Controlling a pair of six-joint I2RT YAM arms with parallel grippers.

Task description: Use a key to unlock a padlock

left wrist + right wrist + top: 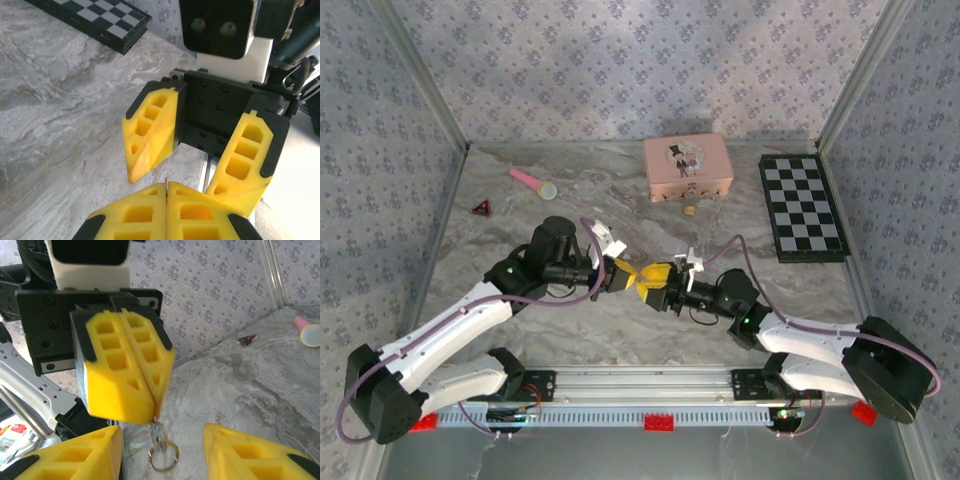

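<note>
Marbled tabletop [620, 340] spreads beneath both arms. Left hand [150, 410] is clamped tight on the key [159, 434], ring dangling; right hand [663, 285] gapes, empty. Padlock [690, 209], apparently, lies beside the pink tin [687, 168]. The key looks light, stiff and slippery, so grip its flat head.

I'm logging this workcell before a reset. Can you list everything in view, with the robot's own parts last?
padlock: one, brass, just in front of the tin
key: one, grey metal with a ring, pinched in the left gripper
tin: one, pink, far centre
chessboard: one, black and white, far right
microphone toy: one, pink, far left
triangle piece: one, red, left side
bricks: three, red, along the near edge
left gripper: one, yellow fingers, shut on the key, centre
right gripper: one, yellow fingers, open, facing the left gripper
</note>
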